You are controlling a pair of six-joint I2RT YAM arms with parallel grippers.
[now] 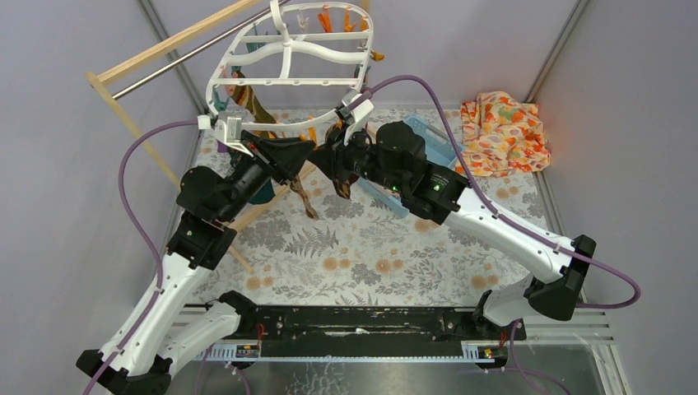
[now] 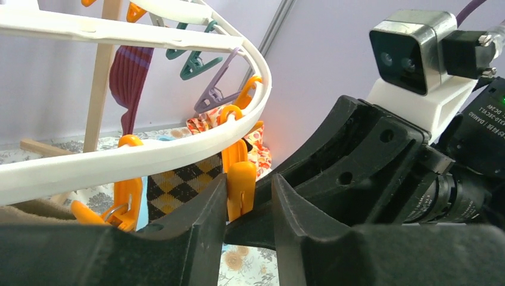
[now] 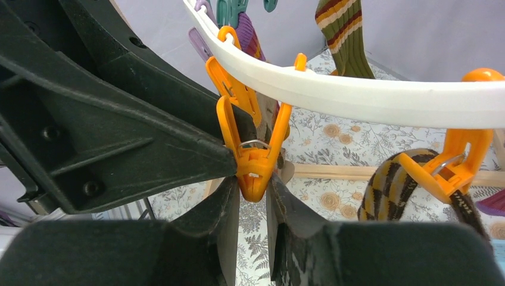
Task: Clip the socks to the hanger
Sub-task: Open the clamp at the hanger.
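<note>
L end effector (image 2: pixel 250 186): fingers only narrowly apart, w/ an orange peg (image 2: pixel 241 189) standing between them. The peg rests against one finger (image 2: pixel 199 217); a dark gap shows btwn it and the other finger, so not clamped.

R end effector (image 3: pixel 253 186): fingers almost together. The lower tip of the same peg sits in the slot and looks to touch both sides, but can't tell if it's squeezed. The L end effector's black tip meets the peg from the side in the R wrist view.

The peg dangles from the rim of the hanger (image 1: pixel 288 82), a white oval frame tilted up above the table (image 1: pixel 370 255), near the wooden rack (image 1: pixel 123 107).

Socks: argyle sock (image 2: pixel 178 185) hangs just behind the rim beside the peg. Maroon sock (image 2: pixel 128 77) hangs further back. Striped sock (image 3: pixel 342 30) hangs on the far side. Brown banded sock (image 3: pixel 387 185) is nipped in a second orange peg (image 3: pixel 449 173). In the top view a dark sock (image 1: pixel 342 185) dangles under the R end effector; what holds it is hidden.

Writing: small white print on the R arm's black housing (image 2: pixel 479 116), too small to read. No other labels legible.
</note>
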